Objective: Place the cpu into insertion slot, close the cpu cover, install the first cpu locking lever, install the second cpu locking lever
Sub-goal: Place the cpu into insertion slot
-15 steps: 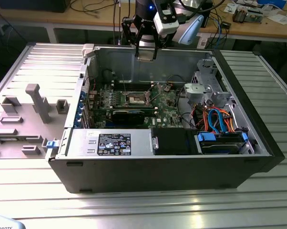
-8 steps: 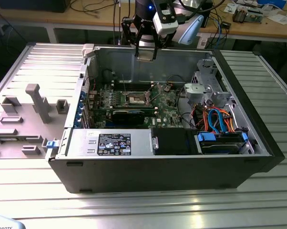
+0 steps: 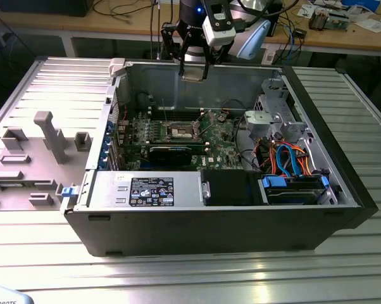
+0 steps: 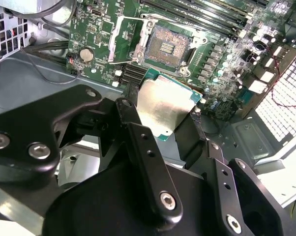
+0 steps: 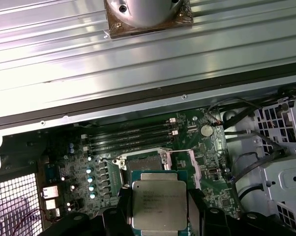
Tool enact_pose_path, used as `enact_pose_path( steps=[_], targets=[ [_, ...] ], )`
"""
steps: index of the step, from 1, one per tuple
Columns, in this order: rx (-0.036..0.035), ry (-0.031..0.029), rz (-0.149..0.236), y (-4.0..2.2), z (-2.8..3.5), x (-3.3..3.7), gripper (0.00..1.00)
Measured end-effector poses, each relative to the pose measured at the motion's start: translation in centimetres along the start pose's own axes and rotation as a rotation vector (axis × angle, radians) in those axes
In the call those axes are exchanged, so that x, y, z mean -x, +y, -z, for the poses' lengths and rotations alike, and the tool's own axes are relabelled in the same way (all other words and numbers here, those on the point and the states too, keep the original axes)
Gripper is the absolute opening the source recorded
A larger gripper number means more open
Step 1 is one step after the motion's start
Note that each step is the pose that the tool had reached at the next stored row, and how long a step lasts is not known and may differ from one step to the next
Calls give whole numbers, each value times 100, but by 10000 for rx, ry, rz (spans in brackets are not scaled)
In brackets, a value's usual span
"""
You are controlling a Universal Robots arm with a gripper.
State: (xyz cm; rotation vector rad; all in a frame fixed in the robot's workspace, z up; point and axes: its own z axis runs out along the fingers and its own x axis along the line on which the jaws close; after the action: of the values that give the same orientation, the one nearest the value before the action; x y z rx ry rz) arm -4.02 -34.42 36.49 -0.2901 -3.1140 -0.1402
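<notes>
My gripper (image 3: 194,68) hangs above the back wall of the open computer case and is shut on the cpu (image 3: 194,75). Both wrist views show the cpu (image 4: 160,110) (image 5: 158,204) as a flat square with a dull silver top, clamped on two opposite edges by the black fingers (image 4: 124,109). Below it on the green motherboard (image 3: 219,136) lies the insertion slot (image 4: 165,46) (image 5: 144,160) (image 3: 182,131), uncovered, with its dark centre showing. The cpu cover (image 4: 127,39) (image 5: 187,164) stands flipped open beside the slot. Thin wire levers (image 4: 133,18) are swung out next to it.
The case walls (image 3: 178,88) rise around the board. A drive cage (image 3: 276,117) with orange and blue cables (image 3: 285,158) fills the exterior view's right. A black card (image 3: 171,152) and the power supply (image 3: 146,189) sit near the front. Grey fixtures (image 3: 48,136) stand on the table at the exterior view's left.
</notes>
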Motion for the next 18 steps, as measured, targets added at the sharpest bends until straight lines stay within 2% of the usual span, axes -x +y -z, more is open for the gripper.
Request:
enact_pose_path(
  steps=[18],
  targets=[
    [14,-60,-674,-1,-2,-5,54]
  ],
)
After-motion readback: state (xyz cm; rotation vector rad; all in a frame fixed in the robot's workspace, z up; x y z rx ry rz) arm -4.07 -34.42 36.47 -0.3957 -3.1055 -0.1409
